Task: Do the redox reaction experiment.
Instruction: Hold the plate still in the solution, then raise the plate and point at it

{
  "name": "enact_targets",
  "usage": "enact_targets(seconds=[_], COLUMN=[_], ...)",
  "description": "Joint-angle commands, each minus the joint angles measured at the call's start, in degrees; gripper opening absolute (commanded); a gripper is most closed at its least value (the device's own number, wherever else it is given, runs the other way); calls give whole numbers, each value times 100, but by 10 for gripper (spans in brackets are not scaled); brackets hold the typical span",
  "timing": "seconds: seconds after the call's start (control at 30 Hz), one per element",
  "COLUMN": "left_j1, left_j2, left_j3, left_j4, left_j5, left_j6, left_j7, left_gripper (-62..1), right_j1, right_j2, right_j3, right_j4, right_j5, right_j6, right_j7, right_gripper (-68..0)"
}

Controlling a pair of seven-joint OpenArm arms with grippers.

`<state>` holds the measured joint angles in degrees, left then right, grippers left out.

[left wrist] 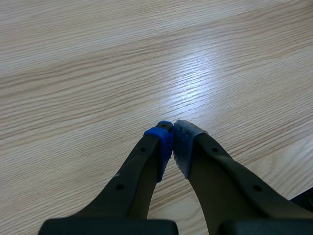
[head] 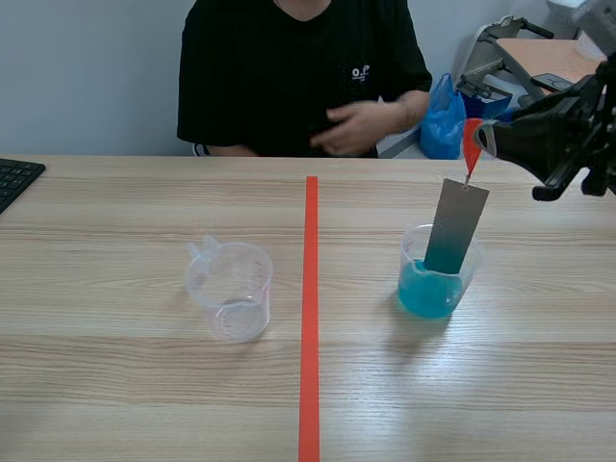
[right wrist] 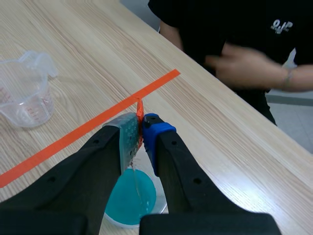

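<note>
- Two risks stood out. Your right gripper [right wrist: 141,129] was closed only on the small orange tab [head: 471,146] at the top of the metal strip [head: 456,226]. A slip in that thin hold could have dropped the strip and splashed the blue liquid [head: 425,294].
- The strip's lower end sat inside the beaker [head: 412,252]. If you had pulled sideways rather than straight up, it could have caught the rim and tipped the beaker over.
- The strip looked like a flat, dull grey rectangle hanging at a slight tilt below the gripper. Its dipped end showed darker and teal through the liquid. I could not tell whether any coating had formed on it.
- The beaker stood on the table [head: 144,385], to the right of the orange tape line [head: 310,318], and was only partly filled.
- Your left gripper [left wrist: 172,142] was closed on nothing, with its pads [left wrist: 164,142] touching, above bare wood.
- An empty clear measuring cup [head: 231,289] stood left of the tape line, well apart from the beaker.
- A person's hand [head: 356,128] hovered across the table, well clear of the strip.
</note>
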<state>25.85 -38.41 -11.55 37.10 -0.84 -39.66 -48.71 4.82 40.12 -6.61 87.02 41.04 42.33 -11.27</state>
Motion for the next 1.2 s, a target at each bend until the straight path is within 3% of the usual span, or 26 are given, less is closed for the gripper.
enact_targets(seconds=[0.0,0.6,1.03,1.17], left_j1=[-44,-46,-46,-50], left_j2=[-66,-66,-66,-66], left_j3=[-81,-81,-81,-81], left_j4=[72,72,72,72], left_j5=[-42,-42,-39,-39], left_j6=[-22,-22,-22,-22], left_j7=[-129,-170,-251,-258], left_gripper=[-578,-578,-578,-578], right_j1=[74,74,74,74], right_j2=[166,529,529,529], right_j3=[184,868,1333,1357], right_j4=[170,1196,1650,1670], right_j5=[197,1781,2549,2568], right_j6=[39,39,39,39], right_j7=[2,-1276,-2046,-2061], right_gripper=[-660,-660,-660,-660])
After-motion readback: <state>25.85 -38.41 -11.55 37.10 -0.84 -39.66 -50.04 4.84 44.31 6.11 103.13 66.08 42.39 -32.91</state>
